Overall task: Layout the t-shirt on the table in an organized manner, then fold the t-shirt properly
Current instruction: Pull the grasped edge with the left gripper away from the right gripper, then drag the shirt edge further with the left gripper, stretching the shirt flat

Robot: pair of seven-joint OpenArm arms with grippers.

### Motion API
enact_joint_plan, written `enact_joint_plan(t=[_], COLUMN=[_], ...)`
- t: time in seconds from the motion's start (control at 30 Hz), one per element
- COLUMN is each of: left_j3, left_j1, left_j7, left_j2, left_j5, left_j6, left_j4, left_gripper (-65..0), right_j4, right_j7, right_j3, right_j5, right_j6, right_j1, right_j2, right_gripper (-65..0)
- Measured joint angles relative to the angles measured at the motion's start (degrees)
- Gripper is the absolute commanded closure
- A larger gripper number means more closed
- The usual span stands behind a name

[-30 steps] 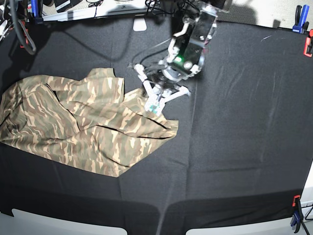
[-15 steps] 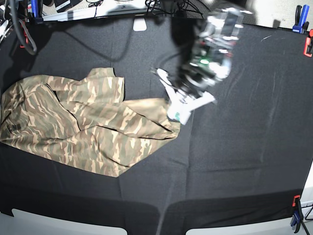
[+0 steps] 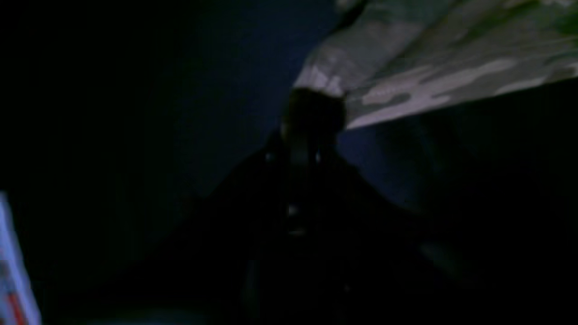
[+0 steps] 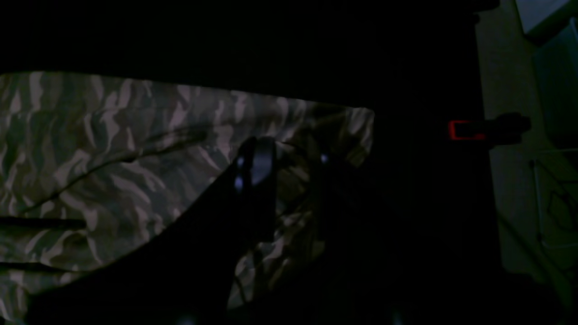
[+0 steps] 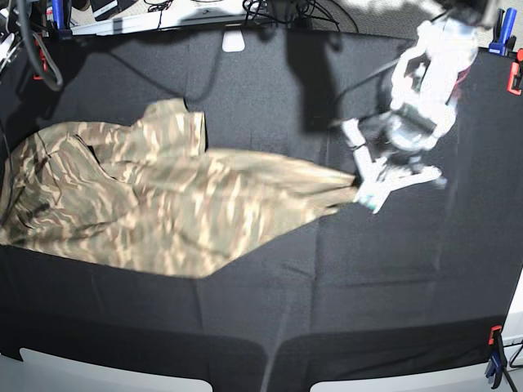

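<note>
The camouflage t-shirt (image 5: 163, 204) lies on the black table (image 5: 368, 286), drawn out from the left edge to a point right of centre. My left gripper (image 5: 362, 193) is shut on that pointed corner, held up above the table. The left wrist view is dark and shows the closed tips (image 3: 314, 106) meeting the shirt's edge (image 3: 429, 67). In the dim right wrist view, my right gripper (image 4: 289, 164) hangs part open well above the table, holding nothing, with the shirt (image 4: 113, 149) lying beyond its fingers. The right arm is outside the base view.
A blue clamp (image 5: 500, 33) and a red clamp (image 5: 516, 77) sit at the table's far right edge, another clamp (image 5: 494, 351) at the near right. A white block (image 5: 234, 41) and cables lie along the back edge. A red clamp (image 4: 465, 130) shows beyond the shirt corner.
My left gripper has travelled far to the right with the shirt corner, stretching the crumpled right side out into a long taut point. The shirt's left part has stayed put.
</note>
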Motion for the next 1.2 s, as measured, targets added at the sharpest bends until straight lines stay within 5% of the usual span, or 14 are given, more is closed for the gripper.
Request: enact_joint_plan(t=[0.3, 0.43, 0.57, 0.7, 0.77, 0.93, 1.0, 1.03, 1.1, 1.17, 1.2], left_j3=[0.0, 0.0, -0.1, 0.0, 0.0, 0.0, 0.1, 0.1, 0.1, 0.0, 0.0], left_j1=[3.3, 5.2, 6.1, 6.6, 6.4, 6.4, 6.4, 6.4, 6.4, 6.4, 6.1], left_j7=[4.1, 5.9, 5.2, -1.9, -6.2, -12.7, -13.7, -13.7, -13.4, -13.4, -13.2], left_j2=[-10.5, -14.0, -14.6, -12.1, -11.1, -10.2, -10.0, -9.9, -10.1, -10.1, -10.1], left_j5=[17.7, 21.0, 16.1, 8.6, 6.3, -6.8, -12.4, -13.6, -14.5, -15.1, -14.3], left_j6=[8.8, 11.9, 13.1, 12.6, 9.7, -16.8, -19.9, -19.8, -15.7, -5.9, -1.3], left_j4=[0.1, 0.1, 0.2, 0.2, 0.3, 0.4, 0.4, 0.4, 0.4, 0.4, 0.4], left_gripper=[0.0, 0.0, 0.0, 0.0, 0.0, 0.0, 0.0, 0.0, -14.2, -26.3, -26.9], right_j4=[0.0, 0.0, 0.0, 0.0, 0.0, 0.0, 0.0, 0.0, 0.0, 0.0, 0.0], right_j7=[0.0, 0.0, 0.0, -0.4, -0.7, -1.3, -1.3, -1.3, -1.3, -1.3, -1.3], right_j3=[0.0, 0.0, 0.0, 0.0, 0.0, 0.0, 0.0, 0.0, 0.0, 0.0, 0.0], right_j5=[-0.1, 0.0, 0.1, 3.0, 4.0, 4.3, 4.2, 4.3, 4.3, 4.3, 4.3], right_j6=[0.0, 0.0, 0.0, 0.0, 0.0, 0.0, 0.0, 0.0, 0.0, 0.0, 0.0], right_j1=[0.0, 0.0, 0.0, 0.0, 0.0, 0.0, 0.0, 0.0, 0.0, 0.0, 0.0], right_j2=[0.0, 0.0, 0.0, 0.0, 0.0, 0.0, 0.0, 0.0, 0.0, 0.0, 0.0], right_gripper=[-12.1, -12.1, -12.1, -12.1, -12.1, -12.1, -12.1, -12.1, -12.1, -12.1, -12.1])
